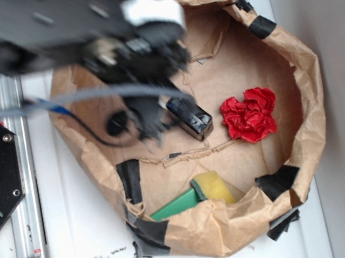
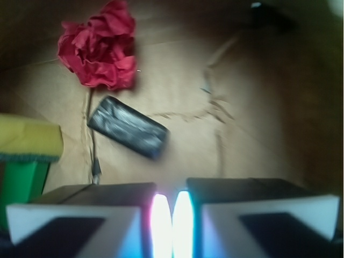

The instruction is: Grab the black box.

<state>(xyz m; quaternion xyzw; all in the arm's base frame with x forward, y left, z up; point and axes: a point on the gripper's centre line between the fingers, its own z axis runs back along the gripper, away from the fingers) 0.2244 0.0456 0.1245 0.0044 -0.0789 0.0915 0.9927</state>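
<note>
From my wrist view the gripper (image 2: 172, 215) sits nearest, its two pads almost together with only a thin bright slit between them, holding nothing. Just ahead and a little left, the black box (image 2: 128, 126) lies on the brown paper floor, apart from the gripper, tilted diagonally. To the left edge I see the yellow sponge (image 2: 28, 137) atop a green block (image 2: 19, 183). Beyond the box, the red paper ball (image 2: 99, 45) sits near it. In the exterior view the box (image 1: 190, 118) rests mid-floor of the paper bag (image 1: 290, 56), just beside the blurred gripper (image 1: 149, 122), on the white worktop (image 1: 79, 243).
</note>
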